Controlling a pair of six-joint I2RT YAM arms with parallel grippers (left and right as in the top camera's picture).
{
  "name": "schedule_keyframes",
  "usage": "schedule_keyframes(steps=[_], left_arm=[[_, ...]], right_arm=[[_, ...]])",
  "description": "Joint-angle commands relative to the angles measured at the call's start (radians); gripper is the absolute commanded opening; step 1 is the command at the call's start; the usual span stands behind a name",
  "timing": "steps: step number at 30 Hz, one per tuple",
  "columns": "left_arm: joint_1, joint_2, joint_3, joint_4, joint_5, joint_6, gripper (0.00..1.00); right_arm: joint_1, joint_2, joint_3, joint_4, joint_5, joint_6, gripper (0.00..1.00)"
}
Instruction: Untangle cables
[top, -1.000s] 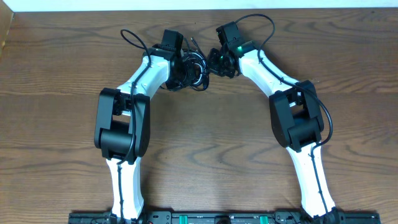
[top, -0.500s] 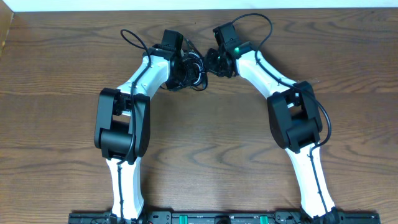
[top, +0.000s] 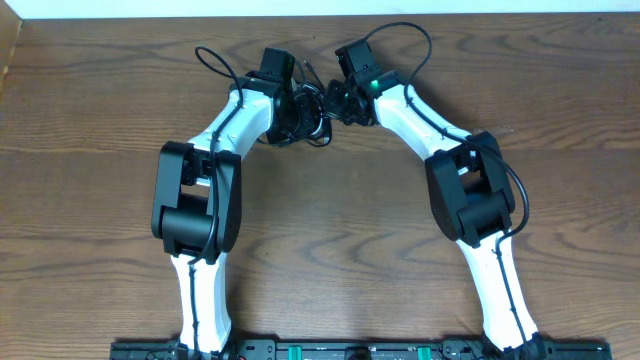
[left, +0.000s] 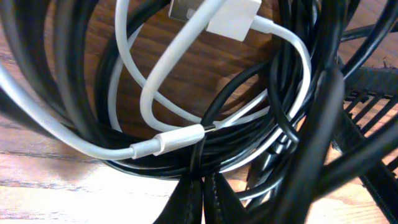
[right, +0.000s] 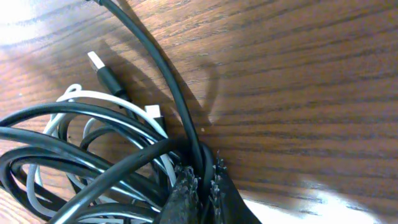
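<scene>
Inspecting the far side of the wooden table, we find the cables lying in one knotted heap, about midway across. The left gripper is clenched. Its two pads meet at the bottom of its wrist view, and a black strand of the cables runs down into the seam between them. Just above that seam we note several black loops stacked on one another. The white cable threads through them and doubles back on itself in a narrow loop. Its flat white plug sits at the top of the view, over bare wood.

The right gripper is likewise clenched on the cables, with a black strand entering between its ridged fingertips from above. In the right wrist view the heap spreads to the left of that gripper, black loops crossing over white ones. A black plug with a metal tip lies flat on the table at the heap's upper edge, beside a long black strand that runs off the top of the view. We cannot tell which of the black cables either gripper holds.
</scene>
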Motion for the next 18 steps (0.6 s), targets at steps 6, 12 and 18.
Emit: schedule_keyframes(steps=[6, 12, 18], left_arm=[[-0.017, 0.053, -0.032, -0.063, -0.045, 0.041, 0.08], [-0.017, 0.053, -0.032, -0.119, -0.169, -0.014, 0.08], [-0.017, 0.053, -0.032, -0.157, -0.169, -0.014, 0.16]], right_arm=[[-0.082, 0.018, -0.032, -0.034, -0.110, -0.251, 0.01], [-0.154, -0.061, -0.032, -0.053, -0.140, -0.412, 0.01], [-0.189, -0.097, -0.032, -0.091, -0.079, -0.470, 0.01]])
